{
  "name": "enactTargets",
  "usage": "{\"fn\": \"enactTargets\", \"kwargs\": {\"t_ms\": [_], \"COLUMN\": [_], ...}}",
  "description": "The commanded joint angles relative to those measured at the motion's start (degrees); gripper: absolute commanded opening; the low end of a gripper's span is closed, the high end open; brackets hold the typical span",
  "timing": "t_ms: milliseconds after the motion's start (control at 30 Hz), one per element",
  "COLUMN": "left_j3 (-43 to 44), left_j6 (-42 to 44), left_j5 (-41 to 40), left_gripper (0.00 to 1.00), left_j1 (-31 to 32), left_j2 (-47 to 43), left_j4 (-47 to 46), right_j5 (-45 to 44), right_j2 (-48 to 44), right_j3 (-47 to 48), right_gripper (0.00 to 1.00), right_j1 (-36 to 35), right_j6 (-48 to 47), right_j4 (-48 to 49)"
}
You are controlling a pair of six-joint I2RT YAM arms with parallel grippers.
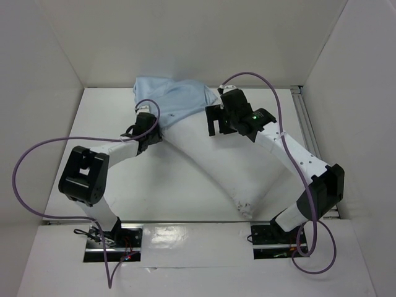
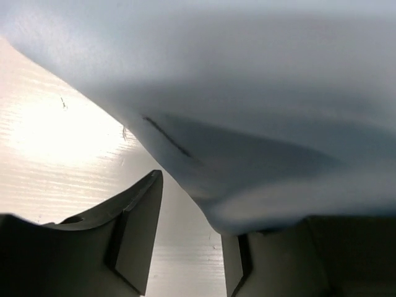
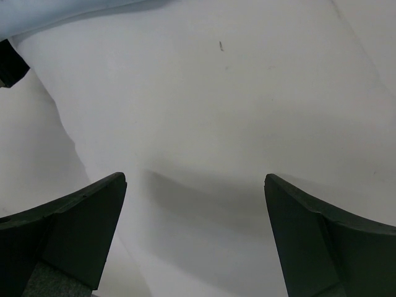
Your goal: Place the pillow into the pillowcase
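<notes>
Top external: plump white pillow [image 1: 216, 162] partly in wrinkly blue pillowcase [image 1: 170, 96]; left gripper [image 2: 189, 210], right gripper [image 3: 195, 185] open

Top view: the far end of the pillow [image 1: 210, 158] lies under the pillowcase [image 1: 170, 99], and how far it reaches inside cannot be told. The pillow's right edge merges with the white right arm [image 1: 291, 151] crossing it.

Left wrist view: the pillowcase is blurred and cut off at the top and right edges. It covers the tip of one of the fingers [image 2: 238, 263].

Right wrist view: the pillow overruns every edge but the left. A dark object [image 3: 9, 68] is cut off at the left edge and cannot be identified.
</notes>
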State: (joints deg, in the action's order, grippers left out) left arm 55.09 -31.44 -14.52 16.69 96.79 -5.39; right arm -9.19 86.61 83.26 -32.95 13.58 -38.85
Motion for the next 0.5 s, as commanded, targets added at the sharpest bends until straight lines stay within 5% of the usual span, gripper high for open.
{"fn": "enactTargets", "kwargs": {"t_ms": [0,100,267,467], "left_j3": [3.44,4.14,5.90,5.11], "left_j6": [1.03,1.03,1.64,2.96], "left_j5": [-2.18,-2.18,-3.23,2.37], "left_gripper": [0.55,0.48,0.00,0.00], "left_j1": [-0.34,-0.87,-0.87,-0.87], "left_j2": [1.56,2.87,3.40,0.43], "left_j4": [-3.66,-3.66,-2.18,-1.47], "right_j5": [-0.92,-0.22,2.69,0.23], "right_j2": [-2.15,-2.15,-1.62,0.13], "right_j3": [-0.56,-1.09,-1.09,-5.91], "right_gripper": [1.00,1.00,1.00,1.00], "right_j1": [0.34,0.34,-2.37,-8.35], "right_j6": [-0.40,-0.40,-8.81,-10.43], "right_j4": [-2.46,-2.46,-5.52,-2.66]}}
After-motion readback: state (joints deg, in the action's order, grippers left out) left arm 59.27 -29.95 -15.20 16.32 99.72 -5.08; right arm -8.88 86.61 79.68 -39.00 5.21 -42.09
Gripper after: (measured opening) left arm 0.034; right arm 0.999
